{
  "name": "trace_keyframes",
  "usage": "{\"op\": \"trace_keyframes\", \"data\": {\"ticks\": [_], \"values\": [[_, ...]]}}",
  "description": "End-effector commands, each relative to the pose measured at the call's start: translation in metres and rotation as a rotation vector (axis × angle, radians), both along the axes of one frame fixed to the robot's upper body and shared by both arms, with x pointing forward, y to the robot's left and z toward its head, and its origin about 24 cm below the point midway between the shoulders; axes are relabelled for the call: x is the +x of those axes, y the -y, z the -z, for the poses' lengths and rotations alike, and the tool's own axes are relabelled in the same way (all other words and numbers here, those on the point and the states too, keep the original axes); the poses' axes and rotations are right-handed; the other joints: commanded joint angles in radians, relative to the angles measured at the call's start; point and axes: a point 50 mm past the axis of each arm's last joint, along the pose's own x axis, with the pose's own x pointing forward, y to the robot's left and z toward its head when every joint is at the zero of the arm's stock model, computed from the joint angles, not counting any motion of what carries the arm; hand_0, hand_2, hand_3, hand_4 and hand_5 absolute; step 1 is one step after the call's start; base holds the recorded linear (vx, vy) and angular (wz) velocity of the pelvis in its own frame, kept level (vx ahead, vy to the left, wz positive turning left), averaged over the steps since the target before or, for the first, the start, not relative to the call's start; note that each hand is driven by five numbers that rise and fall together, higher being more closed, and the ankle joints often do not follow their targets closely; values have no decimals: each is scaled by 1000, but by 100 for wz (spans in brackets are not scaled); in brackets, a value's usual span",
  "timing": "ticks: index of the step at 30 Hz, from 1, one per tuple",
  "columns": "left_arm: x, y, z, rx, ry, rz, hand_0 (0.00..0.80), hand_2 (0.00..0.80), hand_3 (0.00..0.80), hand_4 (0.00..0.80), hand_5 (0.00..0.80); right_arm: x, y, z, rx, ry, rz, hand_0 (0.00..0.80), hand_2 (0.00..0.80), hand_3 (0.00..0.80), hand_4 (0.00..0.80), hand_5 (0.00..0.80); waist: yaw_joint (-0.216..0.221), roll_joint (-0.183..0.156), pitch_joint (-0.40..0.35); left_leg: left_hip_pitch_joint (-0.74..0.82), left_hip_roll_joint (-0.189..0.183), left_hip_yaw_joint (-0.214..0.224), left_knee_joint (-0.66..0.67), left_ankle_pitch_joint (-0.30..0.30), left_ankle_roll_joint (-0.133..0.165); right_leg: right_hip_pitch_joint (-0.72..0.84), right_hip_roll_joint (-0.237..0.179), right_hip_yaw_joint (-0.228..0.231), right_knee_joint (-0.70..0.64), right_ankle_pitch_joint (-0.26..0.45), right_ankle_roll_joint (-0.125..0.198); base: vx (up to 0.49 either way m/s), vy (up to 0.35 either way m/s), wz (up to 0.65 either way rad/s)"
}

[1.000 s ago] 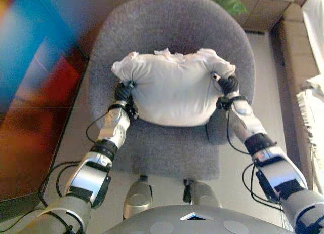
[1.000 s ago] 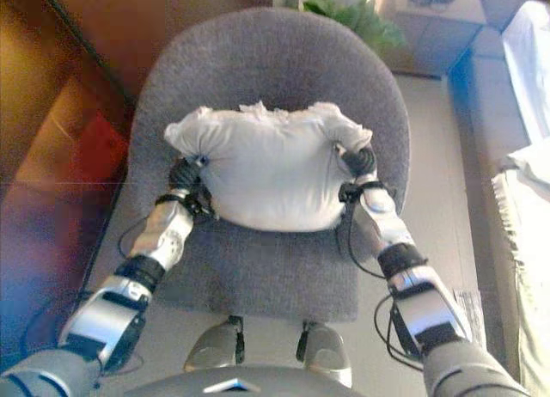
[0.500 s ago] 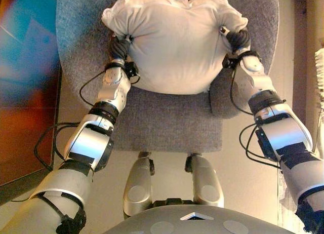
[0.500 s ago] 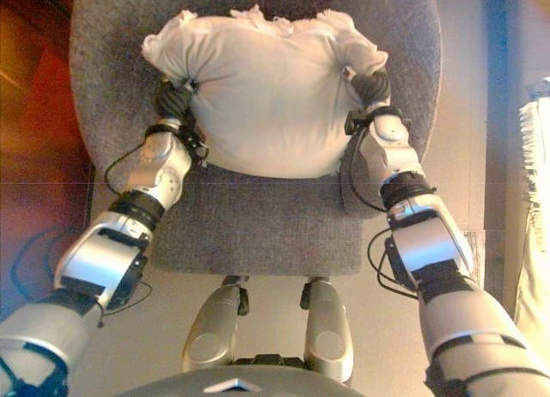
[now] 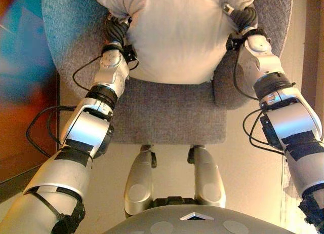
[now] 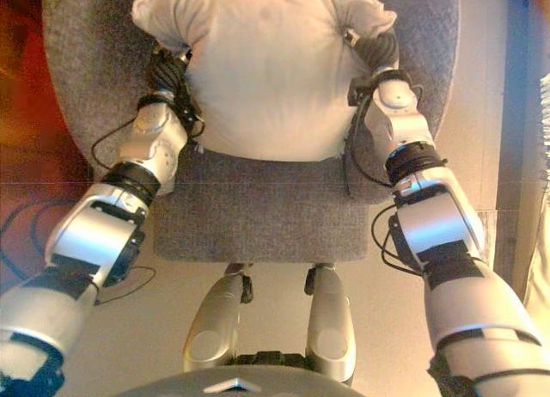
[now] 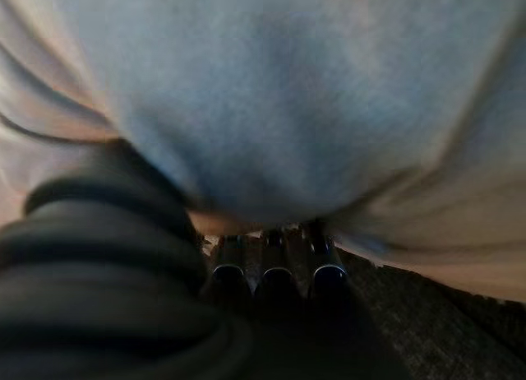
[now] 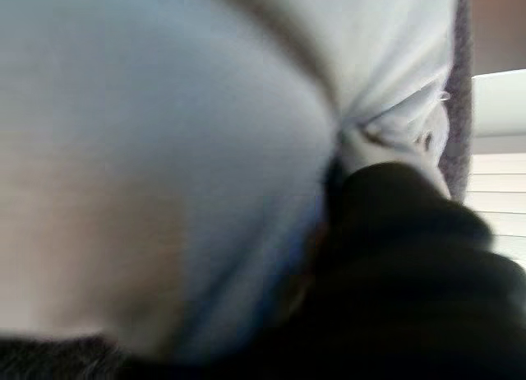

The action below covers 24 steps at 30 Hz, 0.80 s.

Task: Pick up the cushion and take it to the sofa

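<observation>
1. A plump white fabric cushion (image 5: 174,36) sits over the seat of a grey upholstered armchair (image 5: 167,112), its long axis running from one hand to the other.
2. The left hand (image 5: 117,29) presses one end; its fingers (image 7: 275,269) tuck beneath the cloth, grip unclear.
3. The right hand (image 5: 244,18) presses the opposite end, its fingers hidden.

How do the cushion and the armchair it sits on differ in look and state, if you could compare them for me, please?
The cushion is white, smooth and creased; the armchair is grey with a coarse, fuzzy weave. The cushion is squeezed between the left hand and the right hand, puckering at each; the armchair is not gripped by either hand. The cushion is the smaller, covering only part of the seat. Both are soft and fabric-covered.
</observation>
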Motion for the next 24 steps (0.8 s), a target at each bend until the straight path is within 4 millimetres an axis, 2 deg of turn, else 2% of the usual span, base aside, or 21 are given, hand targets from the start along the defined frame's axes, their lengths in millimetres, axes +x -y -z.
{"op": "trace_keyframes", "data": {"ticks": [1, 7, 17, 20, 24], "values": [[6, 26, -26, 49, 30, 43, 0, 0, 0, 0, 0, 4, -21, -26, -147, 41, -11, 0, 0, 0, 0, 0, -32, 24, 67, -53, -8, 5, 65, -53, -9, -44, -50, 49, 44, -34, 94, 0, 0, 0], [3, 26, -47, 52, 150, 20, 0, 0, 0, 0, 0, -1, -20, -50, -161, 161, 22, 0, 0, 0, 0, 0, -35, 34, 85, -63, -8, 12, 65, -49, -14, -52, -55, 44, 45, -34, 93, 0, 3, -1], [-12, 29, -84, 54, 407, 17, 0, 0, 0, 0, 0, -13, -25, -78, -164, 346, 32, 0, 0, 0, 0, 0, -28, 38, 94, -60, -10, 25, 66, -59, -14, -48, -62, 24, 48, -47, 92, -1, 2, 0], [-25, 29, -98, -17, 542, 12, 0, 0, 0, 0, 0, -26, -29, -92, -182, 475, 49, 0, 0, 0, 0, 0, -22, 38, 88, -49, -12, 30, 61, -65, -14, -39, -65, 14, 44, -52, 93, 0, 0, 0], [-37, 32, -104, -66, 629, 13, 0, 0, 0, 0, 0, -40, -28, -106, -167, 603, 81, 0, 0, 0, 0, 0, -16, 40, 79, -48, -17, 24, 70, -80, -11, -36, -67, 9, 51, -64, 93, 0, 0, 0]]}}
